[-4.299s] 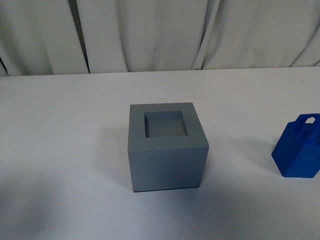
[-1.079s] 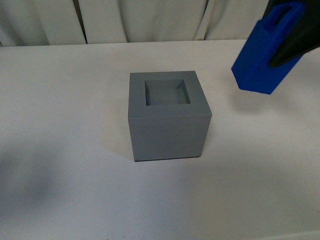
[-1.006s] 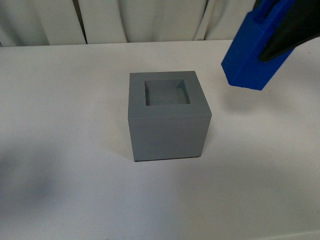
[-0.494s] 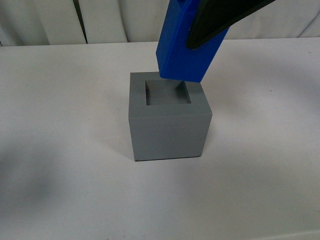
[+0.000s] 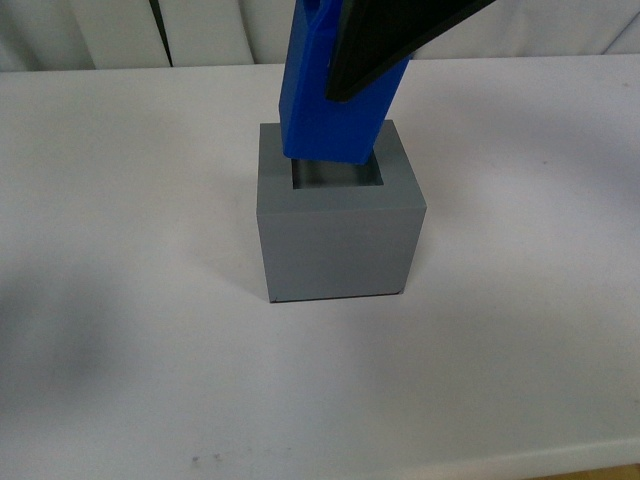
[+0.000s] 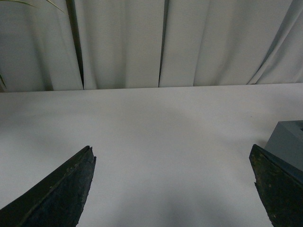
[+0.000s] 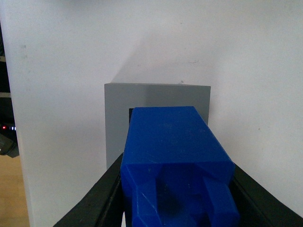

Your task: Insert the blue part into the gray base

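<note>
Blue plastic fills the space between the fingers of the right gripper (image 7: 176, 174), which pinches the blue part (image 5: 330, 90) from both sides near its handle end, the black fingers (image 5: 385, 45) pressed against its flanks. The part hangs down from the gripper with its square lower end directly over the recess (image 5: 338, 177) of the gray base (image 5: 340, 245), which sits on the white tabletop (image 5: 130, 250) straight below the fingertips. In the front view a strip of the recess shows on the near side of the part's lower edge, so the end looks set slightly toward the far wall. I cannot tell whether it has already entered the opening or is just above the rim. The part also seems to lean a little off vertical.

The left gripper (image 6: 170, 189) is spread wide with nothing between its fingers. It hovers above bare tabletop, with a corner of the base off to one side and a pale curtain (image 6: 123, 42) beyond.

The step in hand appears to be the insertion itself: alignment is nearly done, seating is not. The next move probably calls for squaring the part to the recess walls, nudging it toward the near side, then a slow, straight descent. The recess looks only slightly wider than the part, so a tilted entry could jam an edge on the rim or push the base.
</note>
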`<move>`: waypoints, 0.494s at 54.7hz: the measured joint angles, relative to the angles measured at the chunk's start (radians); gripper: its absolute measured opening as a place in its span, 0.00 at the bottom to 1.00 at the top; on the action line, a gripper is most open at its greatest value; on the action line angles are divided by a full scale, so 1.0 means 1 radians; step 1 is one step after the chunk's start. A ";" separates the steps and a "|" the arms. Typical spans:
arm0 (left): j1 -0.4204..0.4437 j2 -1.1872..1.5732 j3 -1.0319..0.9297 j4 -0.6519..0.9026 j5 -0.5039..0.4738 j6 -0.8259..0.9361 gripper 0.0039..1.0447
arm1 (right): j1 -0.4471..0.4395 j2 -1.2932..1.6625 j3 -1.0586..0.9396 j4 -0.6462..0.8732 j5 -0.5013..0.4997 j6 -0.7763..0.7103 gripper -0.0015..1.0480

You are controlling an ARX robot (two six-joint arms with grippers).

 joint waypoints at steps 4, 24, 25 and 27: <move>0.000 0.000 0.000 0.000 0.000 0.000 0.94 | 0.007 0.001 -0.009 0.010 0.011 0.005 0.45; 0.000 0.000 0.000 0.000 0.000 0.000 0.94 | 0.010 0.012 -0.039 0.024 0.030 0.009 0.45; 0.000 0.000 0.000 0.000 0.000 0.000 0.94 | 0.009 0.012 -0.040 0.024 0.029 0.009 0.45; 0.000 0.000 0.000 0.000 0.000 0.000 0.94 | 0.008 0.012 -0.040 0.024 0.029 0.009 0.45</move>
